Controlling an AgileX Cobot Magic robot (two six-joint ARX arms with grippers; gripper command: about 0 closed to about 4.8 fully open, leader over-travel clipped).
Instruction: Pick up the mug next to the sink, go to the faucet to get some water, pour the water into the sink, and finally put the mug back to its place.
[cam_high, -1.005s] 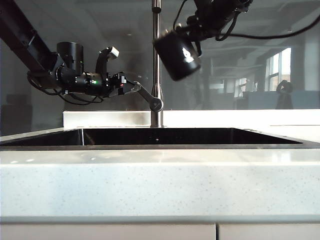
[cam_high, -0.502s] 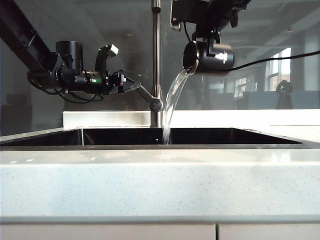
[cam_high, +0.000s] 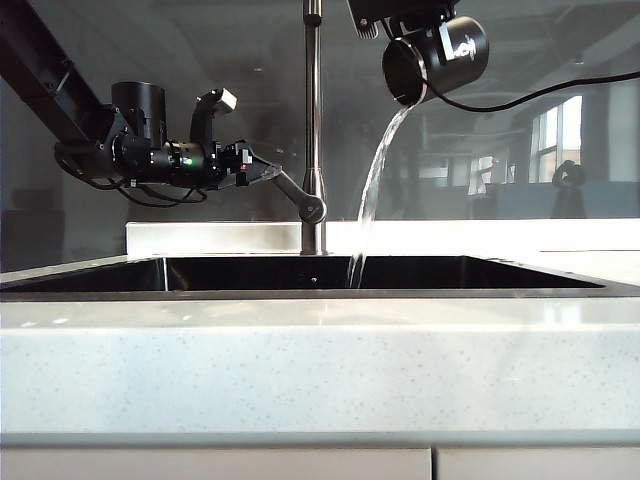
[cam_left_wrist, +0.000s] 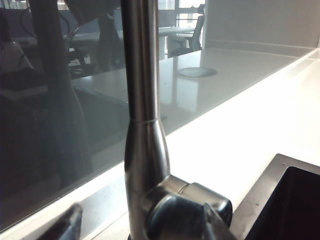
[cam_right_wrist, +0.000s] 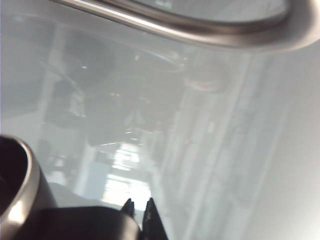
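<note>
You can't see the faucet (cam_high: 313, 120) spout; ext. view's top edge cuts the pipe. Right gripper (cam_right_wrist: 140, 207) fingertips barely show beside the mug (cam_right_wrist: 17, 190), itself mostly cropped. Left gripper (cam_left_wrist: 140, 220) at faucet lever: blurred, jaws unclear.

We see a matt black mug (cam_high: 437, 55) with a brushed silvery metal rim, and a smooth brushed-steel faucet (cam_high: 313, 130). The sink (cam_high: 300, 292) shows a dark glossy interior within a thin steel rim. The countertop (cam_high: 320, 370) looks like pale speckled stone, faintly polished. The left gripper (cam_high: 262, 172) appears to be matt black plastic.
</note>
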